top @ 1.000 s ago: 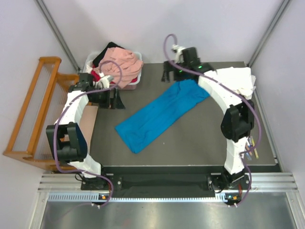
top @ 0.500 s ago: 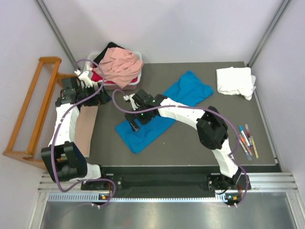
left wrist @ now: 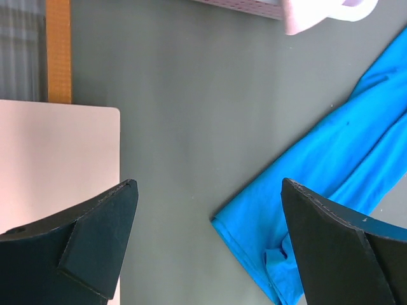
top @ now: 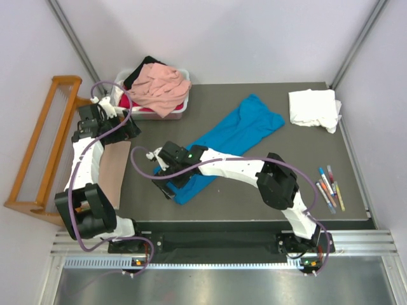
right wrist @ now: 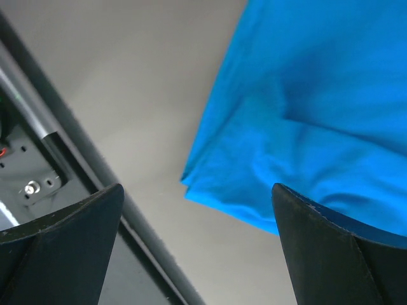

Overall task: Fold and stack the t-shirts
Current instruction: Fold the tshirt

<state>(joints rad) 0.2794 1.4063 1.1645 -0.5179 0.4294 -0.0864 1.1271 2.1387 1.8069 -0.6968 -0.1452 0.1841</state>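
A bright blue t-shirt (top: 232,140) lies in a long diagonal strip across the table. My right gripper (top: 170,185) is open and empty, hovering over the shirt's near-left corner (right wrist: 286,114). My left gripper (top: 130,129) is open and empty, above bare table left of the shirt; the shirt's edge (left wrist: 331,178) shows to its right. A folded white t-shirt (top: 311,108) lies at the back right. Salmon-pink (top: 162,86), red and black tees are heaped in the white tub (top: 181,109) at the back left.
A wooden slatted rack (top: 44,146) stands off the table's left edge. A pale pink board (top: 114,168) lies at the left edge and also shows in the left wrist view (left wrist: 57,159). Several markers (top: 331,187) lie at the right. The table's front rail (right wrist: 38,146) is close to the right gripper.
My right arm swung from the back of the table down to the blue shirt's near-left corner. My left gripper drew back to the left. The shirt's near end is unchanged.
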